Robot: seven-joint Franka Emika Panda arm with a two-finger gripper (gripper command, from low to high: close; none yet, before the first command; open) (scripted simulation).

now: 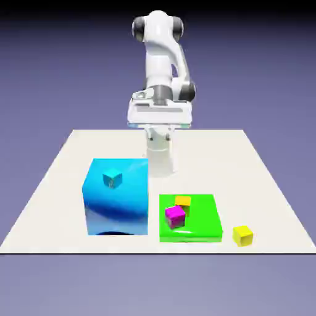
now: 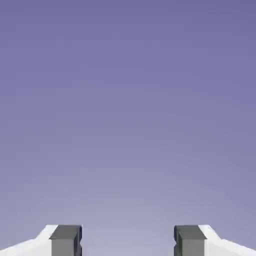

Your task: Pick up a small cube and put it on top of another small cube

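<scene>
White and raised in the exterior view, the gripper [image 1: 159,136] hung over the table [image 1: 55,203], apparently kept high to clear the blocks. The small cube [image 1: 243,236], bright lemon-yellow with crisp edges, sat beside the green block [image 1: 191,236] on the exterior view's right. In the hand view, parted fingertips [image 2: 128,241] held nothing.

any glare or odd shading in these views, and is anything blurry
exterior view: the blue block has pale sheen and a dark curved band on its front, the green block looks flat and saturated, no clear shadows on the table; hand view: plain backdrop with faint banding, darker toward the top, fingertips sharp-edged
</scene>
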